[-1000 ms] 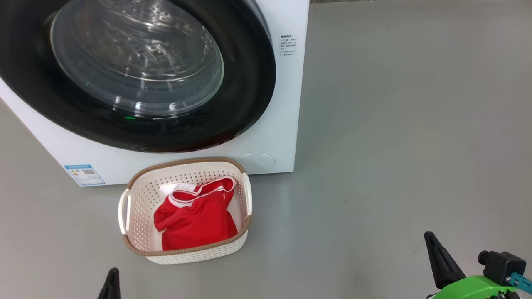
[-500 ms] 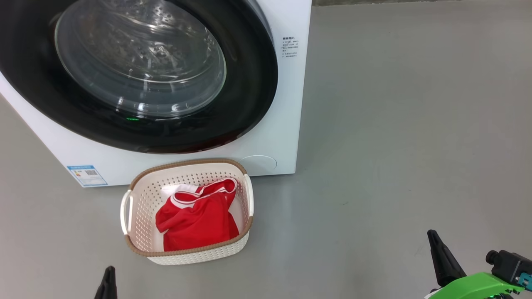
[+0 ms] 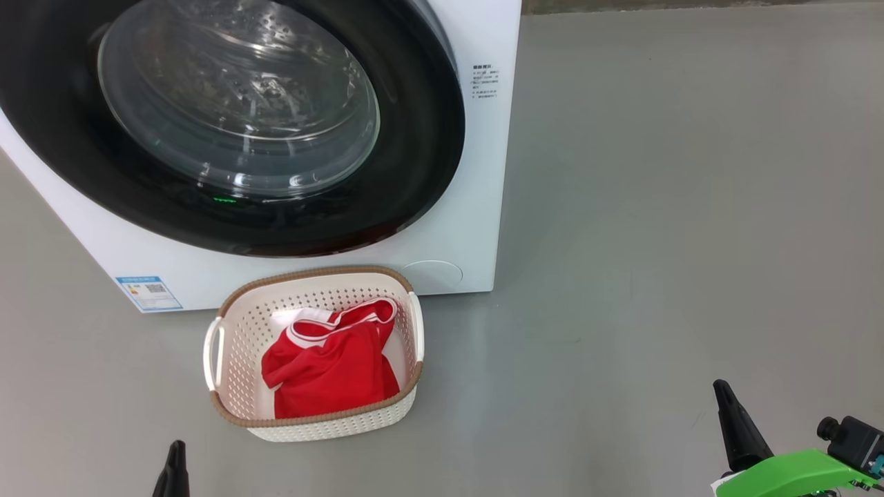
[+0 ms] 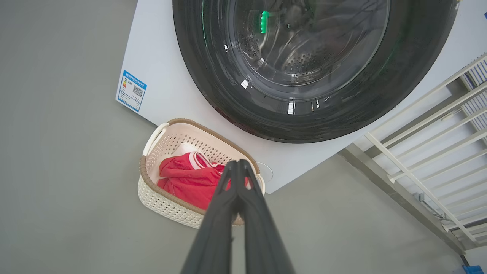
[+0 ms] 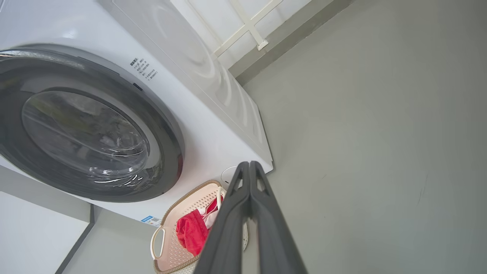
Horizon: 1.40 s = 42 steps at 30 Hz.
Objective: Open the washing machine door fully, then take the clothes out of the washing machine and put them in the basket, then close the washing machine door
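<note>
The white washing machine (image 3: 456, 207) stands at the upper left with its black-rimmed round door (image 3: 414, 138) lying flat against the front. On the floor right in front of it sits the cream basket (image 3: 235, 331), and the red clothes (image 3: 331, 366) with white trim lie inside. My left gripper (image 3: 174, 452) pokes up at the bottom left, shut and holding nothing, well short of the basket. My right gripper (image 3: 724, 393) is at the bottom right, also shut and holding nothing, far to the right of the basket. In the wrist views the left gripper (image 4: 238, 164) and the right gripper (image 5: 249, 166) show fingers pressed together.
Bare grey floor (image 3: 656, 241) spreads to the right of the machine. A white railing (image 4: 426, 144) and wall base run behind the machine. A blue label sticker (image 3: 148, 293) and a round white cap (image 3: 434, 274) mark the machine's lower front.
The head camera has shifted slightly, so the whole scene sits a little further right. Both grippers sit at about the same height in view. Nothing else moved.
</note>
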Motion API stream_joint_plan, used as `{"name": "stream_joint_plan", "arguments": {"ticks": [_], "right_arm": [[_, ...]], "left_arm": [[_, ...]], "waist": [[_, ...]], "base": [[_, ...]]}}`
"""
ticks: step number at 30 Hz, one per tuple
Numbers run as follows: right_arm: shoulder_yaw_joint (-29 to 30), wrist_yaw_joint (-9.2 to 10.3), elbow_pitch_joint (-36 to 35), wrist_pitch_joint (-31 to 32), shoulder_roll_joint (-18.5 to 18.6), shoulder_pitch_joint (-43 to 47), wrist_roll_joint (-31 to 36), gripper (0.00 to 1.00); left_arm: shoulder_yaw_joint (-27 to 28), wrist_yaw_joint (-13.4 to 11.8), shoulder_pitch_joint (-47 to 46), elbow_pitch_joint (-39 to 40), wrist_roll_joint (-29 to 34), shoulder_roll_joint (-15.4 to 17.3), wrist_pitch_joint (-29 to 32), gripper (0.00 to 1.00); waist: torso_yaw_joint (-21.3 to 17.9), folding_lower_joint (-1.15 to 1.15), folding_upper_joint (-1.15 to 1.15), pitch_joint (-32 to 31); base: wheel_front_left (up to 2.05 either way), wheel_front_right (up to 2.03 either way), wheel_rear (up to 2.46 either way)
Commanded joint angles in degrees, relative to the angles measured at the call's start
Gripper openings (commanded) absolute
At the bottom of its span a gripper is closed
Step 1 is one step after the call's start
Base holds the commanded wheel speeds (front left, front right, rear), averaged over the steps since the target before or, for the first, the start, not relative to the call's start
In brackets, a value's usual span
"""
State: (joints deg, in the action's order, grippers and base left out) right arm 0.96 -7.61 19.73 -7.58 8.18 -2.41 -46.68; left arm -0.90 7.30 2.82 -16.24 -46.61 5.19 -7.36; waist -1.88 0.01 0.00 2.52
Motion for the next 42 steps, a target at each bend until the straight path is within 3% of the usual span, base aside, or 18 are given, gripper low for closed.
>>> {"name": "stream_joint_plan", "arguments": {"ticks": [1, 42], "right_arm": [[0.20, 0.04, -1.69, 0.60, 0.26, -1.82, -1.93, 0.00], [2.86, 0.08, -3.72, 7.37, -2.50, -2.80, -24.02, 0.00]], "left_arm": [[1.29, 0.07, -2.76, 1.41, -1.82, 0.54, 0.43, 0.00], [4.18, 0.13, -5.90, 1.81, -24.13, -0.74, 7.05, 0.00]], "waist": [[0.05, -0.01, 0.00, -0.06], [0.98, -0.01, 0.00, -1.21]], "base": [[0.00, 0.00, 0.00], [0.00, 0.00, 0.00]]}}
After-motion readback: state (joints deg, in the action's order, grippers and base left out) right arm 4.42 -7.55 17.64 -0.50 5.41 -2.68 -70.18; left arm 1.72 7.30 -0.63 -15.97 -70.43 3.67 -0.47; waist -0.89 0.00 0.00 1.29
